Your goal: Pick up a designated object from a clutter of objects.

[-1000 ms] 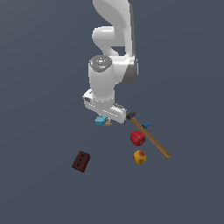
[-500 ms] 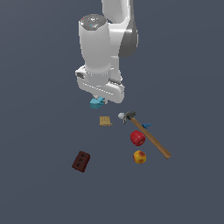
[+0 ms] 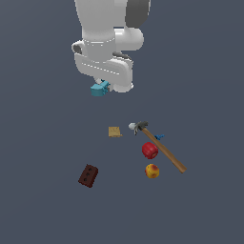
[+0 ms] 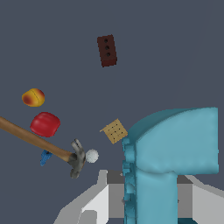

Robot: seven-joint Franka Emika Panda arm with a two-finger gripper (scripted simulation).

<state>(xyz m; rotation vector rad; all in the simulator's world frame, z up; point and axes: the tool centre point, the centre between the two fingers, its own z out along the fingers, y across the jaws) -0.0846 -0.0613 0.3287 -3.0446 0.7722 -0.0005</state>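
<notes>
The designated light-blue bracket-like piece (image 3: 99, 88) hangs under my white hand, held in my gripper (image 3: 101, 87), well above the floor. In the wrist view the piece (image 4: 173, 153) fills the near field between the grey fingers (image 4: 100, 197). Below lies the clutter: a wooden-handled hammer (image 3: 159, 147) (image 4: 35, 141), a red ball (image 3: 149, 150) (image 4: 45, 124), a yellow-red ball (image 3: 152, 171) (image 4: 33, 97), a dark red holed brick (image 3: 88, 176) (image 4: 106, 50), a tan block (image 3: 114, 132) (image 4: 114, 130) and a small darker-blue piece (image 3: 158, 137) (image 4: 44, 158).
The arm's white body (image 3: 107, 38) fills the upper middle of the exterior view. The floor (image 3: 43, 138) is a plain dark grey surface around the items. A small white ball (image 4: 92, 155) lies by the hammer head.
My gripper has risen with the light-blue piece and moved toward the exterior view's left, away from the clutter. The items on the floor have not moved.
</notes>
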